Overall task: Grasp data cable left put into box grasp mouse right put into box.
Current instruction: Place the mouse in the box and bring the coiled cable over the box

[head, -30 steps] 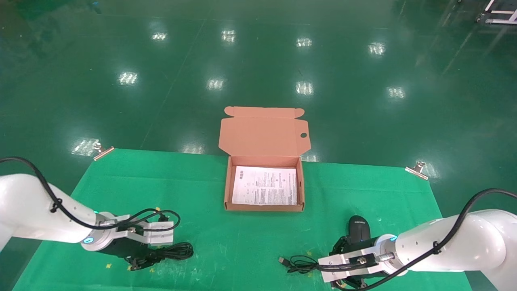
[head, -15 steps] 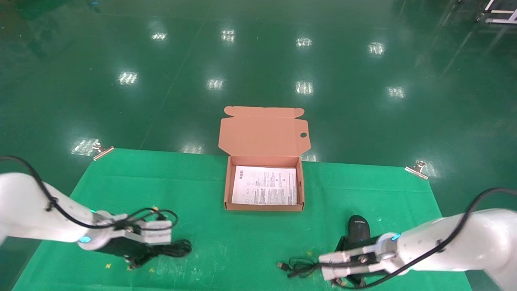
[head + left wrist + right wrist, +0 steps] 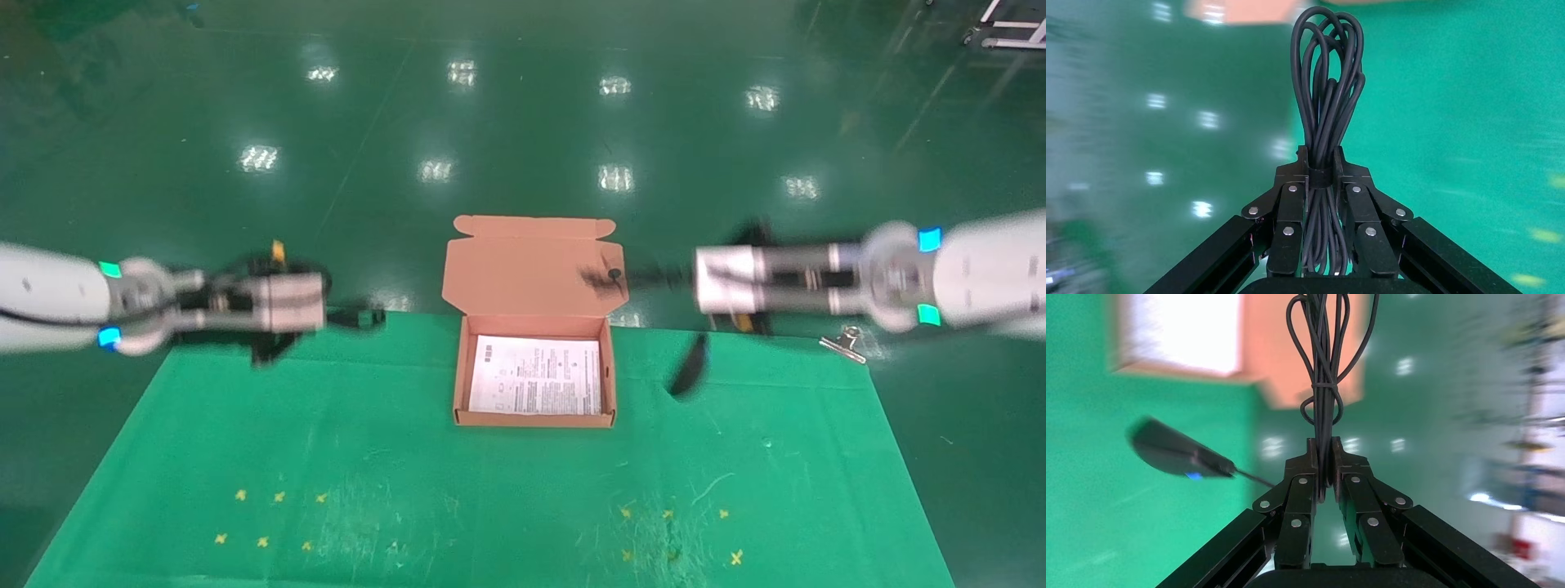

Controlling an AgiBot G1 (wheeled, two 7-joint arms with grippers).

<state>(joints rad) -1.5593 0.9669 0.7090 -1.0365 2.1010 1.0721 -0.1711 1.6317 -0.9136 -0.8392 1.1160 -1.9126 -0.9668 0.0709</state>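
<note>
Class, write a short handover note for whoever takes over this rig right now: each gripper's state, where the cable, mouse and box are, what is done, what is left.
Left gripper: shut on the cable, raised to the left of the box.
Right gripper: shut on the mouse's bundled cord, raised to the right of the box; the mouse dangles below on its cord, above the cloth.
Box: open at the cloth's far edge, lid back, only the printed sheet inside.
Done: both items lifted.
Left: carry each over the box and release it inside. Mind that the mouse hangs free.
</note>
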